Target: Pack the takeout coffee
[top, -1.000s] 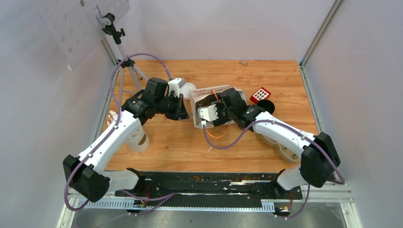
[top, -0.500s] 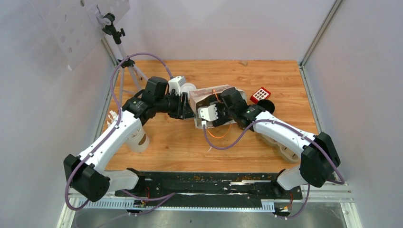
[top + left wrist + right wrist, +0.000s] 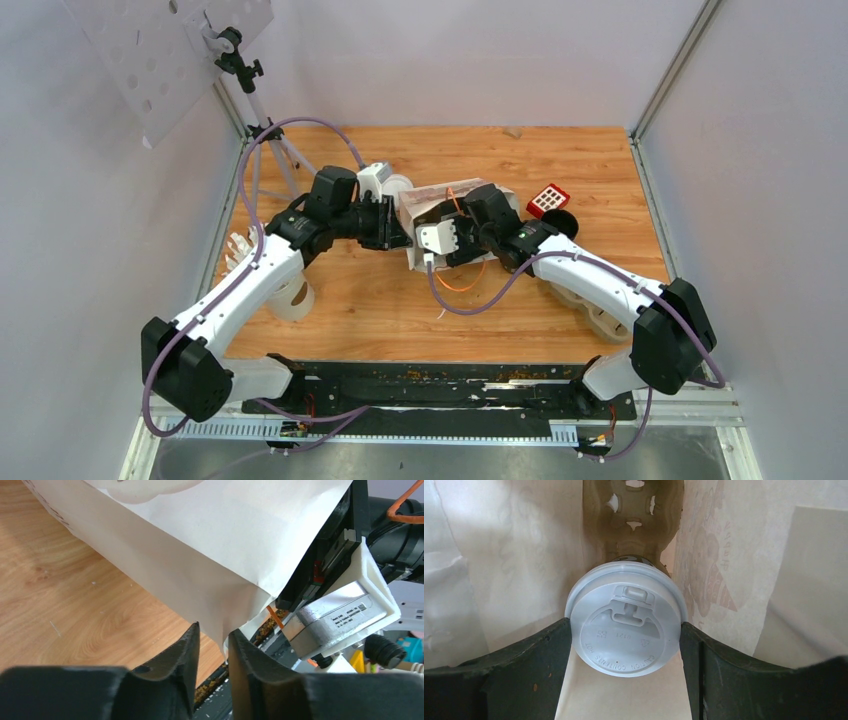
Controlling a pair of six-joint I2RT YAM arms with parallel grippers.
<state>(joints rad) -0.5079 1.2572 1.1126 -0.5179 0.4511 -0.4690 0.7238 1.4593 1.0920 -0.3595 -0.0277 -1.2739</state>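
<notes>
Your right gripper (image 3: 625, 630) clasps lidded coffee cup (image 3: 626, 640) inside paper bag (image 3: 499, 555) | left gripper (image 3: 214, 632) ajar at bag edge | cup light, crushable: grip high, gently.

pale walls (image 3: 480, 60) enclose a wooden table (image 3: 600, 170); a perforated white board (image 3: 140, 50) stands on a tripod (image 3: 262, 128)

The left wrist view's edges cut off the bag (image 3: 200, 545), and whether its corner touches the left gripper (image 3: 214, 640) is unclear. From above, the right gripper (image 3: 626, 645) is visible; the cup (image 3: 626, 625) in the bag is hidden. The left arm (image 3: 235, 295) half-covers a pale cup (image 3: 295, 298).
</notes>
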